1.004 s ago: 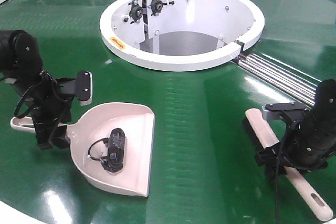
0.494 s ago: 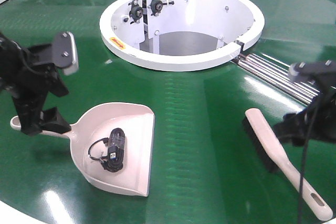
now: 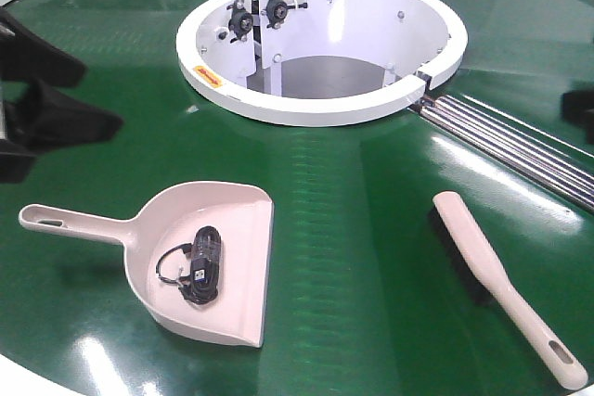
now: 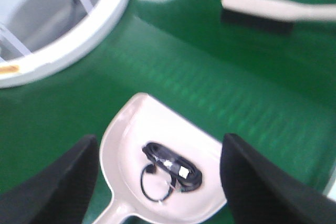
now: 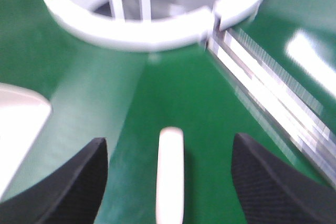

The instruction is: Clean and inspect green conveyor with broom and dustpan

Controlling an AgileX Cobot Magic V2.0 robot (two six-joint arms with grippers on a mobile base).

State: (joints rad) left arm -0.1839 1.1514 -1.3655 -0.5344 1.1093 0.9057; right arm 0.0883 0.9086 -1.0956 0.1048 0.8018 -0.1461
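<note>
While I watch the front view, the dustpan (image 3: pixel 209 261) lies flat on the conveyor (image 3: pixel 362 192), lower left, handle pointing left, with a small black cable bundle (image 3: pixel 200 268) in its scoop. On the lower right the broom (image 3: pixel 497 280) lies on the belt, bristles toward the white ring (image 3: pixel 320 44) and handle toward the near right corner, well apart from the dustpan. Metal rollers (image 3: pixel 506 146) run from the ring to the right edge. At the left edge I see the left end effector (image 3: pixel 46 108) as dark blurred shapes clear of the dustpan handle; only a dark sliver of the right arm shows at the right edge. From the left wrist view, the left end effector (image 4: pixel 157 182) has its two black fingers (image 4: pixel 58 187) spread wide with nothing between them, above the dustpan (image 4: pixel 157 145) and its cable bundle (image 4: pixel 170 169); the broom (image 4: pixel 273 9) is at the top right and the ring (image 4: pixel 63 40) at the top left. From the right wrist view, blurred, the right end effector (image 5: pixel 170 182) also stands wide apart and empty, the broom's (image 5: pixel 170 177) pale end between the fingers (image 5: pixel 278 182) but below them, not touched; the ring (image 5: pixel 152 19) and rollers (image 5: pixel 273 93) lie beyond.
</note>
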